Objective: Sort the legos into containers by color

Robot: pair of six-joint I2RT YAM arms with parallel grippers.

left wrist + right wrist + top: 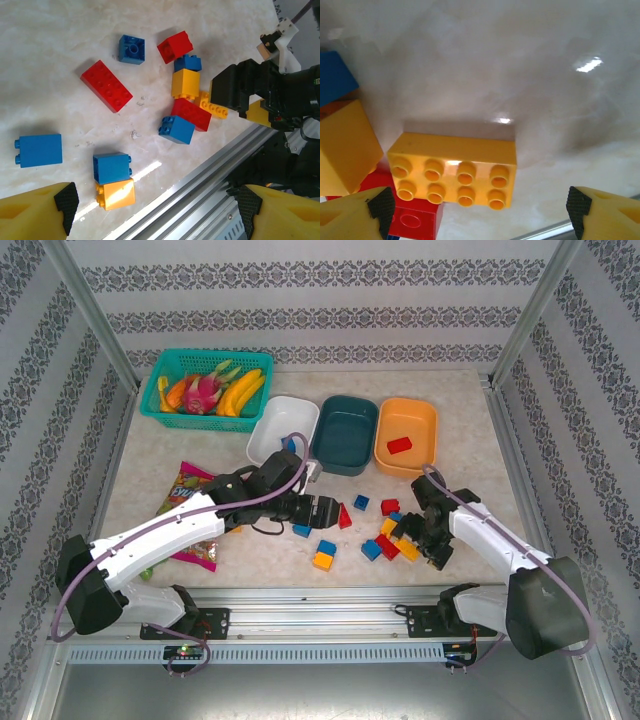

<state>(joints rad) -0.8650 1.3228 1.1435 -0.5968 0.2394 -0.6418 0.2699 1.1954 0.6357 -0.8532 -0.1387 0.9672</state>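
In the top view, my left gripper (pixel 328 512) sits just left of centre, jaws spread and empty. The loose legos (pixel 385 537) lie scattered at lower centre. At their right edge my right gripper (pixel 420 540) hangs released above a yellow eight-stud brick (pixel 452 170). Across the upper middle stand the white dish (pixel 270 430), teal dish (pixel 345 430) and orange dish (pixel 420 430), which holds a red brick (pixel 400 446).

bright, even light is falling from above onto the pale surface (pixel 470 440). in the left wrist view, the bricks (pixel 106 86) are casting short, soft shadows up and to the left, and a white streak is glaring off the surface. in the right wrist view, glare spots are glinting top right, a shadow is lying behind the yellow brick (pixel 452 175), and the right pincer (pixel 477 215) is looking soft at the bottom corners.
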